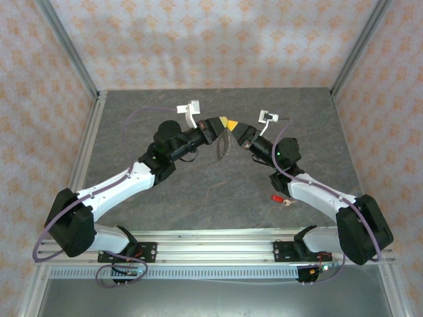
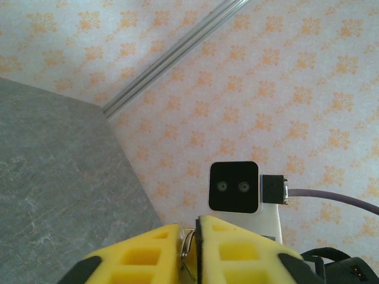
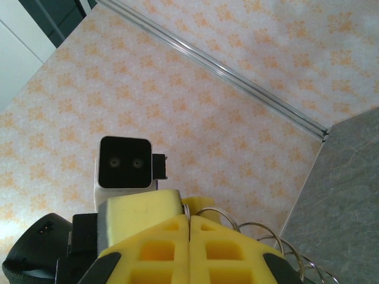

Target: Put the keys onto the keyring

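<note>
One keyring (image 1: pixel 223 146) is hanging in the air over the middle of the table (image 1: pixel 218 198), drooping as a single loose loop from the spot where the two pincers are meeting tip to tip. The left pincer (image 1: pixel 225 123) is closing on it: in the left wrist view a thin strip of its metal (image 2: pixel 187 244) is sitting in the narrow slit between the two yellow fingers (image 2: pixel 148 254). The right pincer (image 1: pixel 238 129) is pressing its fingers (image 3: pixel 154 242) flat together on it, with the silvery coils (image 3: pixel 249 228) curling out just beside their tips. One red key (image 1: pixel 277 197) is lying flat on the table, well apart from the keyring, beside the right arm (image 1: pixel 317 191) and touched by neither pincer.
</note>
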You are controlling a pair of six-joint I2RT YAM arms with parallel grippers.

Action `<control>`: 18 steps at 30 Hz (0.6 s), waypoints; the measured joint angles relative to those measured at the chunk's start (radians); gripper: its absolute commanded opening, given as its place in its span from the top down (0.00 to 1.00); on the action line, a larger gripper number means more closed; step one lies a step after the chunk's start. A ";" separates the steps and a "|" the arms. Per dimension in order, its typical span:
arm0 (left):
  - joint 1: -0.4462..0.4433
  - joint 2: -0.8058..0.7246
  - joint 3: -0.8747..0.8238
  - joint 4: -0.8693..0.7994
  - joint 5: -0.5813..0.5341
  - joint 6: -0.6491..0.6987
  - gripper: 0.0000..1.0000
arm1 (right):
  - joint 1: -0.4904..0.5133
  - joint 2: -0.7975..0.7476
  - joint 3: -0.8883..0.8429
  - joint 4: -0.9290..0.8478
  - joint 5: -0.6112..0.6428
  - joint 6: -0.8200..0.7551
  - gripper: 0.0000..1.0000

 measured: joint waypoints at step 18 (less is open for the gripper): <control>-0.007 -0.002 0.001 -0.080 -0.009 0.064 1.00 | -0.032 -0.144 0.048 -0.337 0.052 -0.122 0.00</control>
